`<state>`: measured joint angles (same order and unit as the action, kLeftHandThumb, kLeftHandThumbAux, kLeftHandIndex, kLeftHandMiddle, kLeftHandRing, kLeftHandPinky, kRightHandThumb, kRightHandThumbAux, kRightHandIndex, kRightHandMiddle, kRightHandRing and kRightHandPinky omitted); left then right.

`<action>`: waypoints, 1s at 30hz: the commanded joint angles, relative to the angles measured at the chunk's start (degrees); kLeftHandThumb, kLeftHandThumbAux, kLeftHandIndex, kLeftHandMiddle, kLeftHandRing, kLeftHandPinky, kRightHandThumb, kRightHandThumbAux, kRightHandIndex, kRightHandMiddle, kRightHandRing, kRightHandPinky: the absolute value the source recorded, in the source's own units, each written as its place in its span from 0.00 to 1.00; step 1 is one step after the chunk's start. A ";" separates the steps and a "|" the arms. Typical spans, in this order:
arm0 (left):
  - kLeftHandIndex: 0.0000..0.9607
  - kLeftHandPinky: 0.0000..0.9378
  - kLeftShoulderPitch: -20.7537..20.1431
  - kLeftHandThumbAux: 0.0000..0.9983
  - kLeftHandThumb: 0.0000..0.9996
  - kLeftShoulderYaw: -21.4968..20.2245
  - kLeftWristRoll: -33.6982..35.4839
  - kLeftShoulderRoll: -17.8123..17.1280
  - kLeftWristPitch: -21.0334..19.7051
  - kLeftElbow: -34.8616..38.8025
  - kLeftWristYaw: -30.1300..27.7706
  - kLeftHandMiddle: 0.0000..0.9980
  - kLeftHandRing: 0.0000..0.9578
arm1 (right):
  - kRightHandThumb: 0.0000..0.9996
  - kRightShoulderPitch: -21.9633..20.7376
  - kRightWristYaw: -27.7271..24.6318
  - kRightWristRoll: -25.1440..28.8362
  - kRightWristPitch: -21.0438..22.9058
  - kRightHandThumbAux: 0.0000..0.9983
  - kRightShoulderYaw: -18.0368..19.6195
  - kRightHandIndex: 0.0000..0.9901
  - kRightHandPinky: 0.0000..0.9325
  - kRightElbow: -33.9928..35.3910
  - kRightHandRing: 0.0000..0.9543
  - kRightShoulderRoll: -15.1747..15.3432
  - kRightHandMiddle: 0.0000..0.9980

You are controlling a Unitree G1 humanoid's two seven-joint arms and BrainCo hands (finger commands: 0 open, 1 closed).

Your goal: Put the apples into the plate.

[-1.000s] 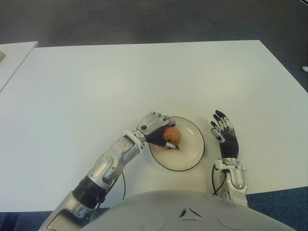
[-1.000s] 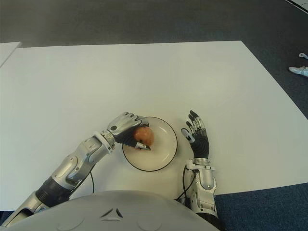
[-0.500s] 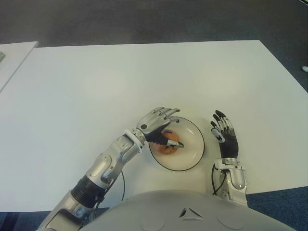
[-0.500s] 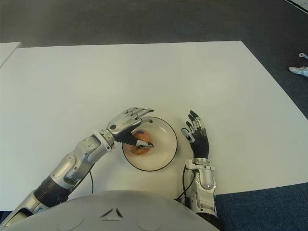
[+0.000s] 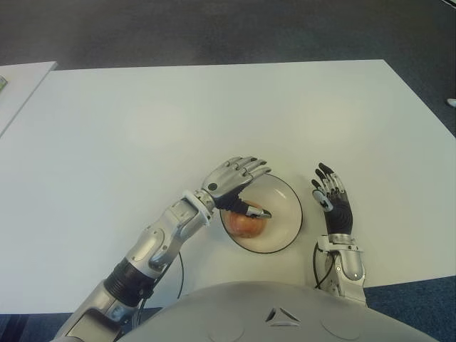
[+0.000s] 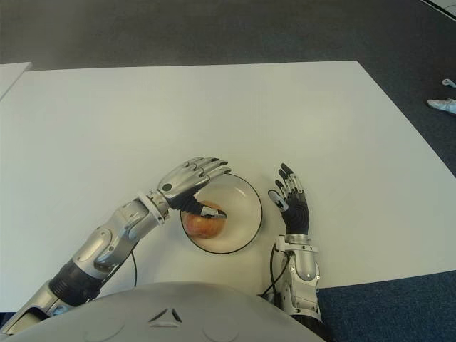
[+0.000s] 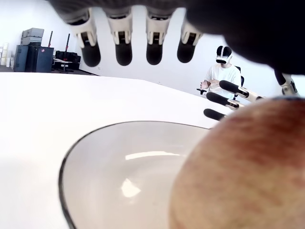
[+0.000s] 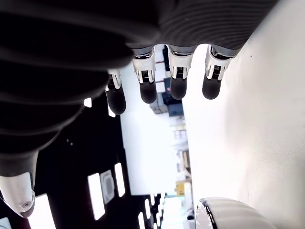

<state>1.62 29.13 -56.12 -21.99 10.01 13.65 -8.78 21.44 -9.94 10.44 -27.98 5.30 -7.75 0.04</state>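
Observation:
One red-yellow apple (image 5: 246,224) lies in the near-left part of the white plate (image 5: 283,211), which has a thin dark rim. My left hand (image 5: 239,187) hovers over the plate's left edge with its fingers (image 5: 251,168) spread out flat and its thumb just above the apple. In the left wrist view the apple (image 7: 243,176) fills the foreground inside the plate (image 7: 109,171), free of the extended fingers (image 7: 124,45). My right hand (image 5: 332,201) shows to the right of the plate, fingers straight and holding nothing.
The white table (image 5: 178,121) stretches far ahead and to both sides. A second white table edge (image 5: 14,89) shows at the far left. Dark floor lies beyond. A seated person (image 7: 223,78) shows in the distance in the left wrist view.
My left hand has uncurled and let go of the apple. The apple has dropped and rolled to the plate's near-left part; the fingers now stretch flat above it. The right hand has not moved.

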 commanded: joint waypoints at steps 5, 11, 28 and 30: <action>0.03 0.10 4.32 0.21 0.21 -7.78 14.29 7.59 -2.44 -5.87 8.01 0.00 0.01 | 0.23 1.96 -0.11 0.05 2.03 0.56 -0.65 0.11 0.06 -3.99 0.04 -1.18 0.09; 0.19 0.25 12.27 0.36 0.25 -17.53 32.79 19.12 -9.25 -3.55 11.67 0.13 0.15 | 0.20 2.36 -0.41 0.03 1.63 0.57 -0.49 0.10 0.06 -3.92 0.04 -0.83 0.09; 0.27 0.31 22.48 0.60 0.15 -27.76 53.77 28.33 -15.73 2.35 14.34 0.26 0.27 | 0.22 2.45 -0.30 -0.38 3.14 0.58 -0.14 0.11 0.06 -3.63 0.05 0.70 0.10; 0.26 0.31 22.26 0.59 0.12 -27.72 53.39 27.92 -14.98 2.05 14.88 0.25 0.27 | 0.22 2.51 -0.30 -0.50 3.30 0.58 -0.25 0.11 0.07 -3.59 0.05 0.90 0.11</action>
<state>24.72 1.54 -3.18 4.66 -5.05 15.77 5.18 21.58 -10.29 10.38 -28.44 5.26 -8.12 1.16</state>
